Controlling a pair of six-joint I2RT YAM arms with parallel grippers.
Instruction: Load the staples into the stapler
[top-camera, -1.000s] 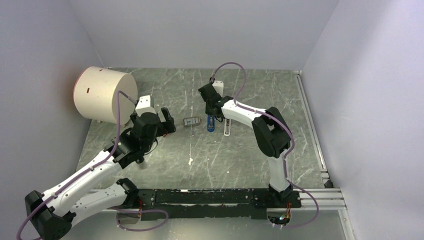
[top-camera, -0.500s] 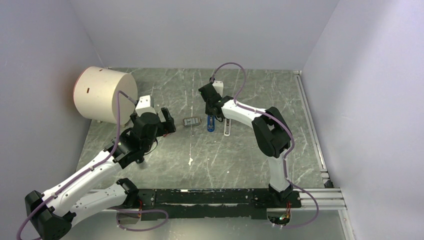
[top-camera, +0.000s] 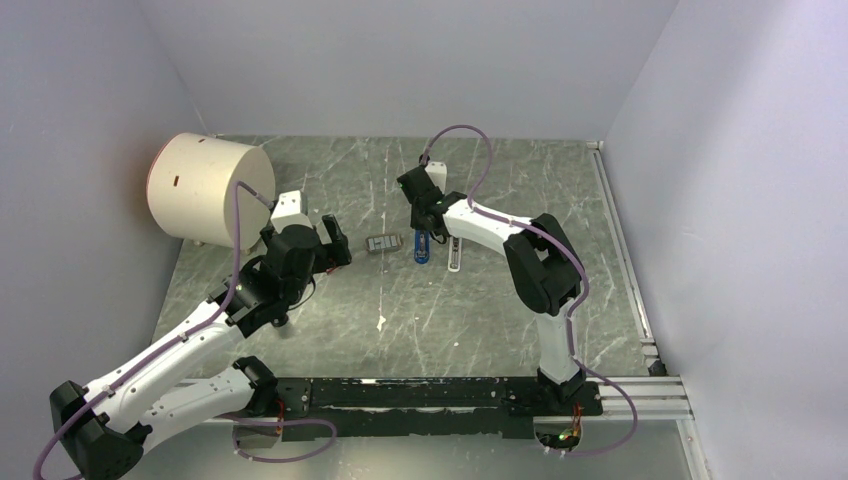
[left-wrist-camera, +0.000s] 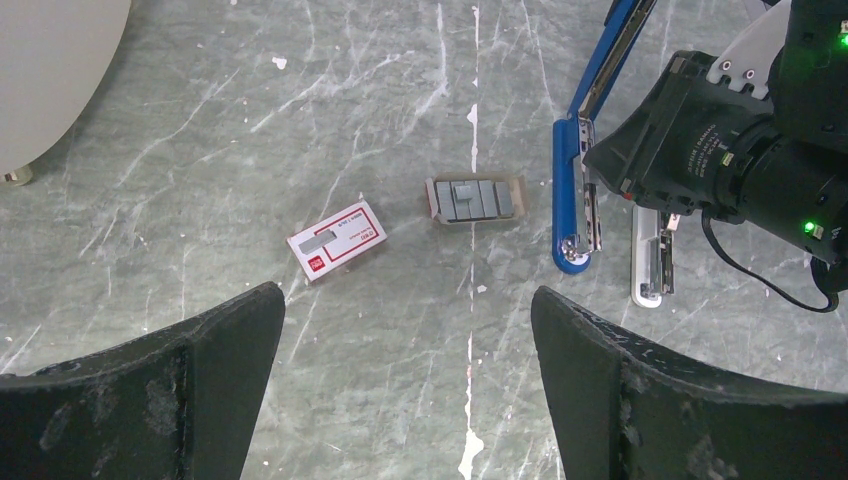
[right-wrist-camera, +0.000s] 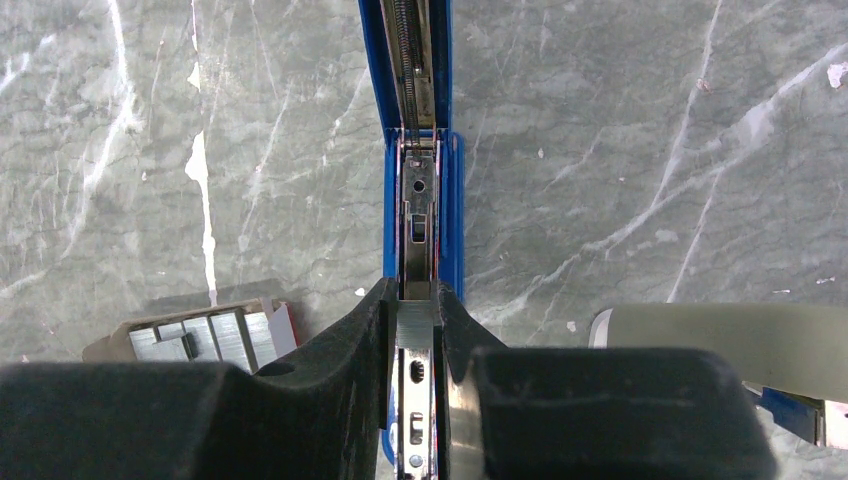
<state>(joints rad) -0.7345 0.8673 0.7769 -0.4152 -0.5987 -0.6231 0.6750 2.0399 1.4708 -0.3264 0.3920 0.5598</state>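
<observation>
Your table (top-camera: 500, 300) was a grey-green marbled top. On it you had a cream drum (top-camera: 205, 190) far left, a red-and-white box (left-wrist-camera: 337, 240), an open staple tray (left-wrist-camera: 475, 199), the blue stapler (left-wrist-camera: 563, 180) hinged open, and a pale bar (left-wrist-camera: 645, 265) just beside it.

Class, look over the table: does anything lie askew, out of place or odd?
The staple tray sits out of its red-and-white sleeve, which lies askew, apart from it. The stapler is hinged open, as loading needs.

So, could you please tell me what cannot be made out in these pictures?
Right wrist: near end of the stapler, hidden by the right gripper shut on a strip of staples.
Left wrist: top of the white bar, behind the right arm; print on the box, too small.
Top: the staples, too small to count.
</observation>
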